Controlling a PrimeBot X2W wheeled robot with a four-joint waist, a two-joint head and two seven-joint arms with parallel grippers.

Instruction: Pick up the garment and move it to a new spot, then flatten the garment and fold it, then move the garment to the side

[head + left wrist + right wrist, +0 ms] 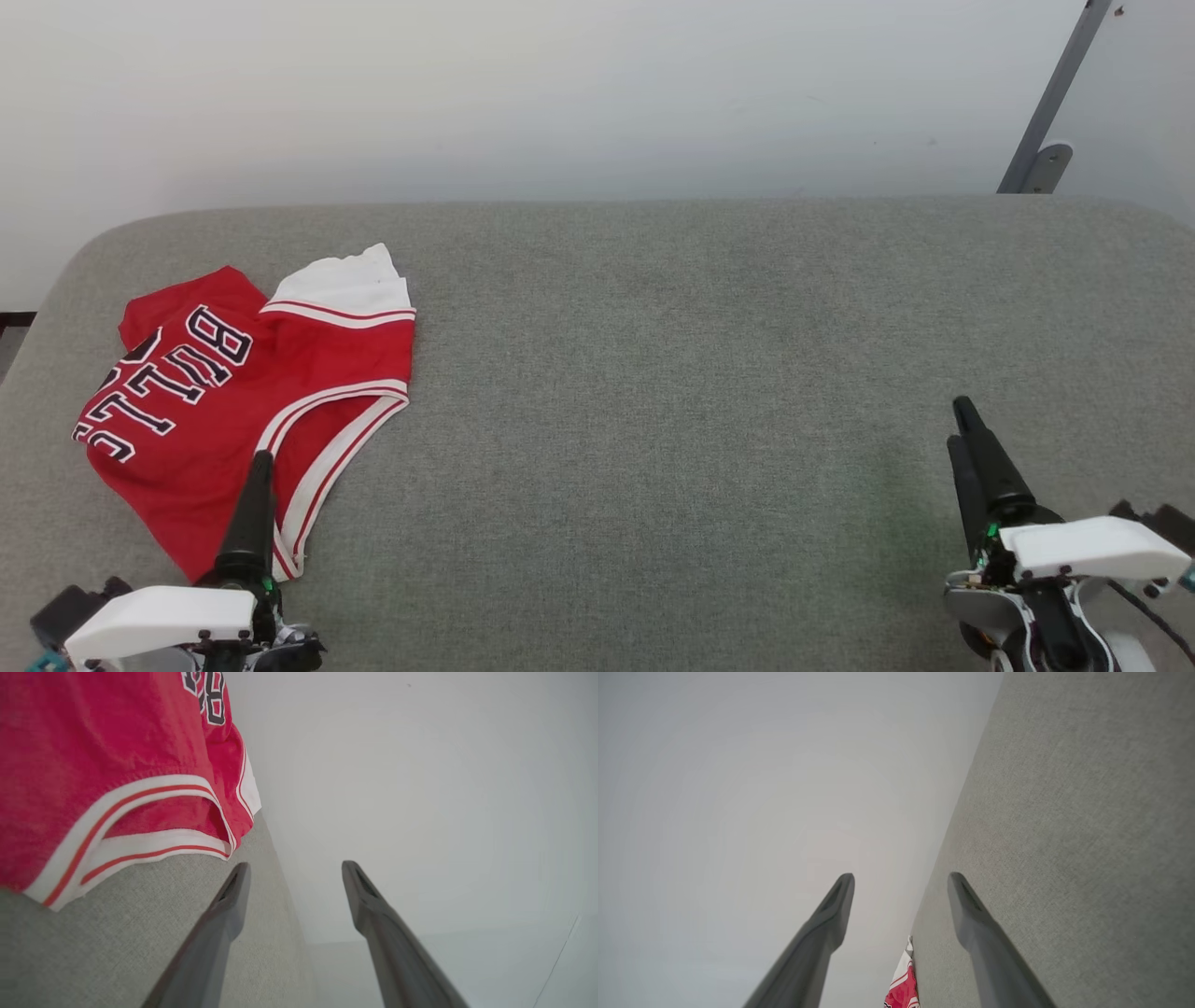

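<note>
Head view: a small red garment (245, 392), a sleeveless basketball jersey of thin, slightly shiny cloth, lies crumpled at the far left of a wide padded surface (672, 373) covered in coarse grey woven fabric with rounded corners. Bands of white-and-red striped trim curve around its openings, and a flap of white inner fabric is turned up at its far edge. Black, white-outlined block letters run sideways across it and read "BULLS", the last letter partly folded under. The left gripper (260, 459) sits at the lower left, a dark tapered finger rising from a white casing and overlapping the jersey's near edge. The right gripper (959, 422) sits at the lower right, well apart from the jersey, its two dark fingers over bare grey fabric. Behind stands a plain pale wall (560, 93), with a slanted grey metal strut (1050, 103) at the upper right. Left wrist view: the left gripper (295, 865) has its two smooth dark fingers spread wide with nothing between them; the garment (93, 742) fills the upper left, its striped armhole trim just beside one fingertip, and black outlined letters at the top edge are cut off, possibly unreadable. Right wrist view: the right gripper (901, 877) also stands wide and empty, beside the grey weave, with a sliver of the garment (903, 987) far off between the fingers.
</note>
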